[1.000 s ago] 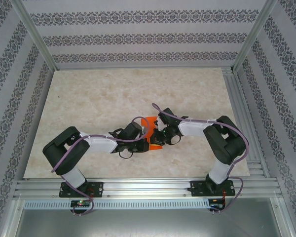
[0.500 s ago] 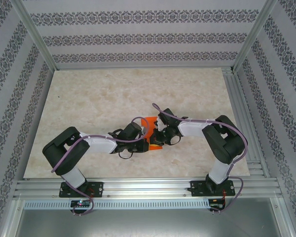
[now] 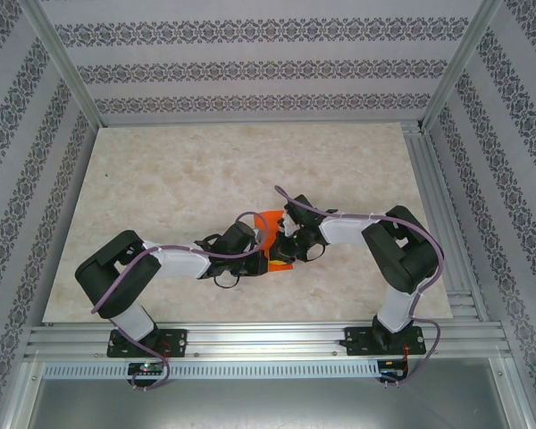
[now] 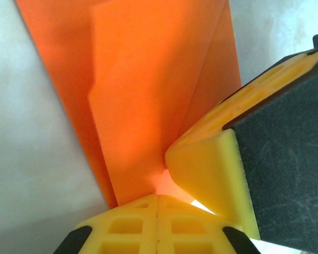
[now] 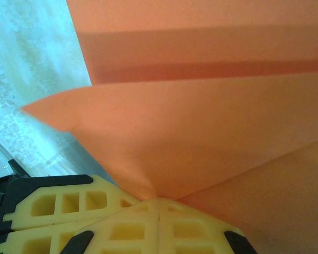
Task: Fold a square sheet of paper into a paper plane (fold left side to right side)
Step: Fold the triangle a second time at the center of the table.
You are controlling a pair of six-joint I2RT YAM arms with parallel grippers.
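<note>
From above, my two arms meet low in the middle of the marble table (image 3: pixel 161 179), and the orange paper (image 3: pixel 270 221) sits right between them, just below centre of the frame. My left gripper (image 3: pixel 263 257) reaches in from the left and my right gripper (image 3: pixel 284 248) from the right, tips almost nose to nose, with orange peeking out above and below them. Over to the left wrist view: my left gripper (image 4: pixel 157 203) is at the bottom edge, yellow pads pressed flat together and pinching the near end of the orange paper (image 4: pixel 148 79), which fans up through the centre in overlapping folded layers. A yellow finger (image 4: pixel 212 169) of my right gripper pushes in from the lower right, touching the paper just beside my pads, with pale table (image 4: pixel 32 159) at left. Now the right wrist view: my right gripper (image 5: pixel 158 209) is at bottom centre, pads together and clamped on the orange paper (image 5: pixel 201 132), whose layers spread across the upper and right frame, one pointed corner jutting left. My left gripper's fingers (image 5: pixel 58 203) sit at lower left, touching mine.
</note>
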